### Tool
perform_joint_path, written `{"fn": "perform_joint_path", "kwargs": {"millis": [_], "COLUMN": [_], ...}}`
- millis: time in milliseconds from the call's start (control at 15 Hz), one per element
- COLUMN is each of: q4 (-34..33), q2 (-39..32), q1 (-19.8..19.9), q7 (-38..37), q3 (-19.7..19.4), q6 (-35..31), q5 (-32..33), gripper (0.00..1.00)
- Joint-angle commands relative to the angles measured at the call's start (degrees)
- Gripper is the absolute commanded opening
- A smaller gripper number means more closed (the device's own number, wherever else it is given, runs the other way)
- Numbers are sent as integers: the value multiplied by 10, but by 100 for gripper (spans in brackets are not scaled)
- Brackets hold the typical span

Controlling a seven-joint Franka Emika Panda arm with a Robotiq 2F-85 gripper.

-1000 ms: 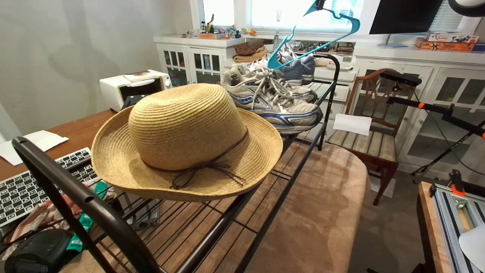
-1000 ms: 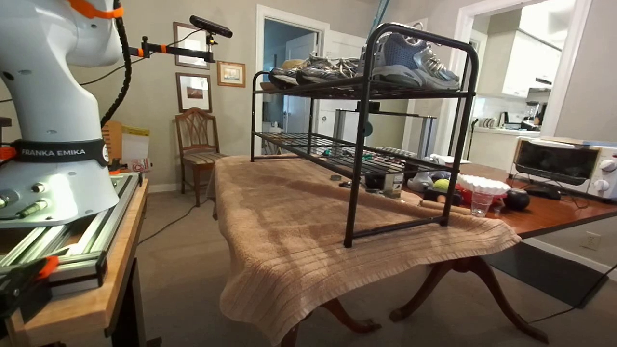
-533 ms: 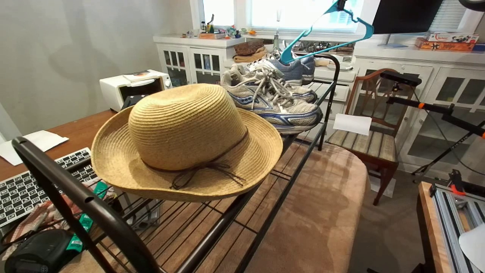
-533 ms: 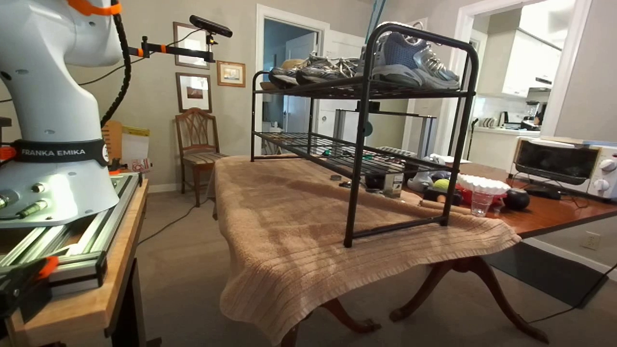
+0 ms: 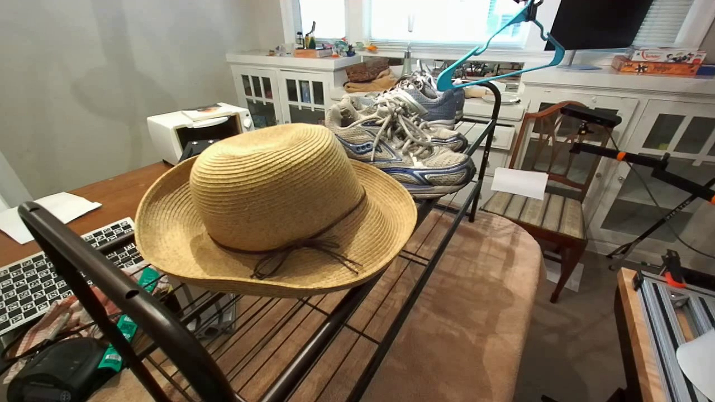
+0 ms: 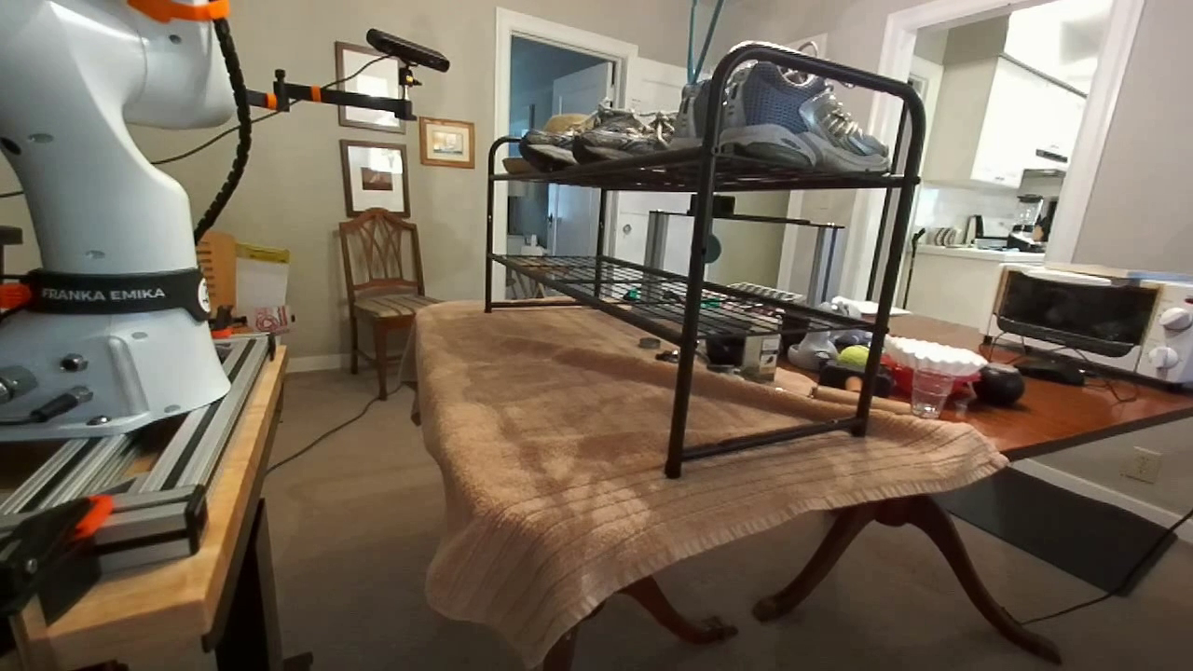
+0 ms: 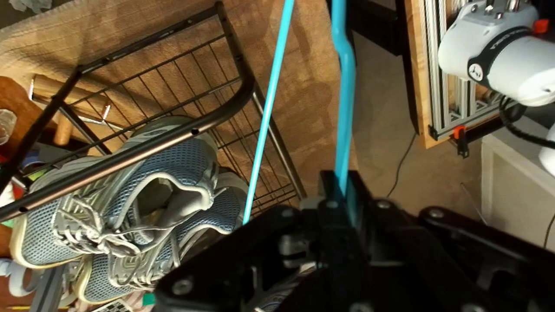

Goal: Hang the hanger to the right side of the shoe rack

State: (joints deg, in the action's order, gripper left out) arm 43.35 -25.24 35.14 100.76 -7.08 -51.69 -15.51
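Note:
The teal hanger (image 5: 486,80) is in the air, its lower corner just above the blue-grey sneakers (image 5: 438,103) at the far end of the black shoe rack (image 6: 694,280). Its wide bar (image 7: 345,108) runs into my gripper (image 7: 341,184), which is shut on it. A thinner bar (image 7: 269,104) crosses over the rack's shelf in the wrist view. Little of the hanger (image 6: 706,42) shows in an exterior view, behind the rack's curved end rail (image 6: 820,70). The gripper (image 5: 535,8) is barely visible at the top of an exterior view. The hanger's hook cannot be made out.
A straw hat (image 5: 279,190) and more sneakers (image 5: 402,151) fill the rack's top shelf. The rack stands on a tan towel (image 6: 541,419) over a table. A wooden chair (image 5: 536,218) and a camera arm (image 5: 620,153) stand nearby. A toaster oven (image 6: 1072,308) sits behind.
The held hanger has moved right in an exterior view, toward the rack's far end rail, and turned somewhat. Elsewhere it has shifted left, with two strands now apart. The grip stays.

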Motion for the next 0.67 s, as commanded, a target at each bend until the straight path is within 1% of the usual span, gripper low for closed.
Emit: {"fn": "perform_joint_path", "kwargs": {"millis": [0,67,200,333,467,600], "q4": [86,103,137,171,206,234], "q2": [54,64,83,101,119,135], "q1": [-18,-16,0,6,9,7], "q7": [71,74,30,10,17,33], "q3": [-3,-1,2,0,-1,-2], "q6": [1,-8,-40,-64,-73,-81], "q5": [62,58,-13,-53,-71,-59], "gripper": [2,2,2,2,2,2]}}
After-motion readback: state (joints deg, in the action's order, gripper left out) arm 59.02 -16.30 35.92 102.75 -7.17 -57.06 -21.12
